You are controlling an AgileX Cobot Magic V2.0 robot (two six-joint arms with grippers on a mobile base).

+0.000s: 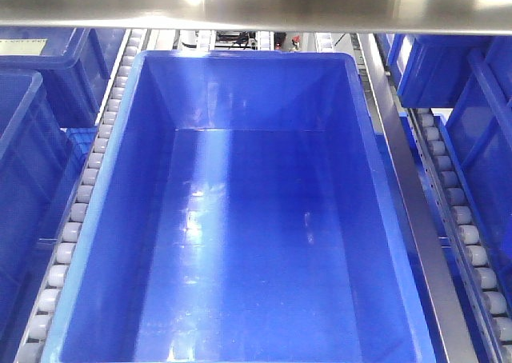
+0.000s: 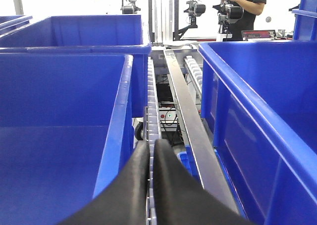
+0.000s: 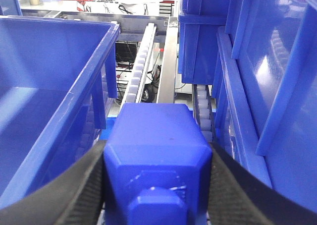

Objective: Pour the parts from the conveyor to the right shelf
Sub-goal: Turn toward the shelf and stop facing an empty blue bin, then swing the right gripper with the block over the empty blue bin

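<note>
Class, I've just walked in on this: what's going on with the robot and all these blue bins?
A two-armed robot is working at a stainless-steel rack of grey roller tracks carrying large glossy blue plastic bins. Its right gripper is shut on a small bright-blue plastic block, held above the track beside one bin. The left gripper is shut and holds nothing. The front view shows the big centre bin with nothing inside.

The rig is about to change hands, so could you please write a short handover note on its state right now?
Left gripper: shut, holding nothing, between two bins over the grey roller track.
Right gripper: shut on the small bright-blue plastic block, black fingers on both sides, beside the bin's rim.
The large glossy blue plastic bin on the steel shelf shows no part inside.
Done: block picked up. Left: drop it into the bin.
</note>
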